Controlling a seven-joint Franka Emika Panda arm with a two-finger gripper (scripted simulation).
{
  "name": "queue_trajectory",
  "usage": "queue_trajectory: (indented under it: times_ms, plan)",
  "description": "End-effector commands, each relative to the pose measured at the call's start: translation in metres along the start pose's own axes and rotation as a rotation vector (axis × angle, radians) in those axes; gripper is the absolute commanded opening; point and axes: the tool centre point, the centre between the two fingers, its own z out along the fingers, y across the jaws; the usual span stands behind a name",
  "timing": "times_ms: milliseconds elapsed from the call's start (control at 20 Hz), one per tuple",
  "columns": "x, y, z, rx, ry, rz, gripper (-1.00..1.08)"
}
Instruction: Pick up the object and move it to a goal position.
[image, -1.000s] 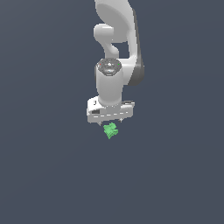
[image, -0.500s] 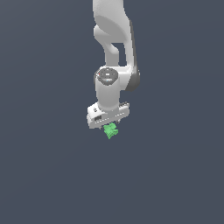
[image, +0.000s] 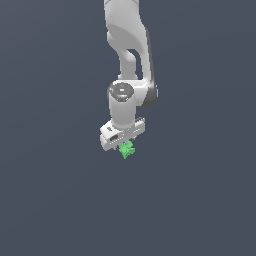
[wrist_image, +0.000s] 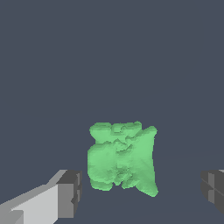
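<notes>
Sitting just below the frame's middle in the exterior view, the jagged green object (image: 127, 149) lies directly beneath the gripper (image: 123, 145), whose fingers (wrist_image: 70, 194) stand spread either side without touching it; grasp, lift and carry remain.

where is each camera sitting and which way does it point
Exterior view: off the arm, its exact spot unknown, facing the white arm, the gripper and the green object below it.
Wrist view: on the wrist, looking out between the fingers at the green object, which sits in the open gap, with space showing on both sides.
Shared: both show the gripper and the green object against a plain dark background.
</notes>
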Motion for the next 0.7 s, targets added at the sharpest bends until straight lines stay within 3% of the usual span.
queue_trajectory:
  times_ms: [0,350,650]
  plan:
    - [-0.001,0.000,0.002,0.000,0.000,-0.015,1.00]
    - [-0.001,0.000,0.007,0.000,0.000,-0.013,1.00]
    - [-0.002,-0.001,0.034,0.000,0.000,-0.016,1.00]
